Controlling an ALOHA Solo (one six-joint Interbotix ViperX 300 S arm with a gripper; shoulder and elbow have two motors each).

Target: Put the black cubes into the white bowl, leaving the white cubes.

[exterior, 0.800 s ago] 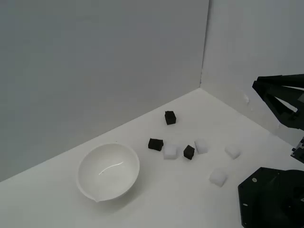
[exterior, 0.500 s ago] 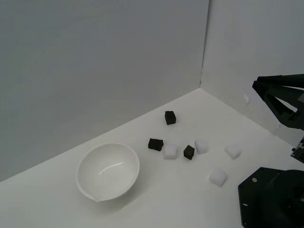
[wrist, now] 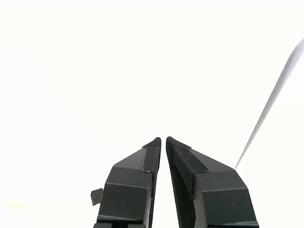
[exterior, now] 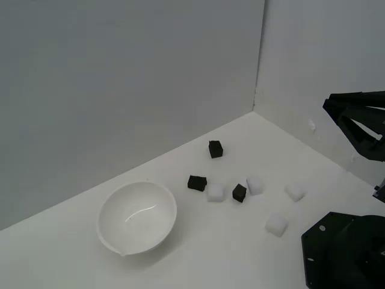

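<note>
Fingers [wrist: 183,164] clenched on nothing, gripper [wrist: 164,138] raised away from the cubes | three matte black cubes [exterior: 197,182] lie beside the glossy round bowl [exterior: 114,235], none inside | risk, I reckon: soft-edged white cubes [exterior: 215,192] sit just beside two black ones, so a wide grasp could drag a white one along.

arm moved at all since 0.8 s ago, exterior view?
Yes, slightly. The arm has shifted toward the exterior view's right, away from the wall corner. The cubes and white bowl haven't moved.
</note>
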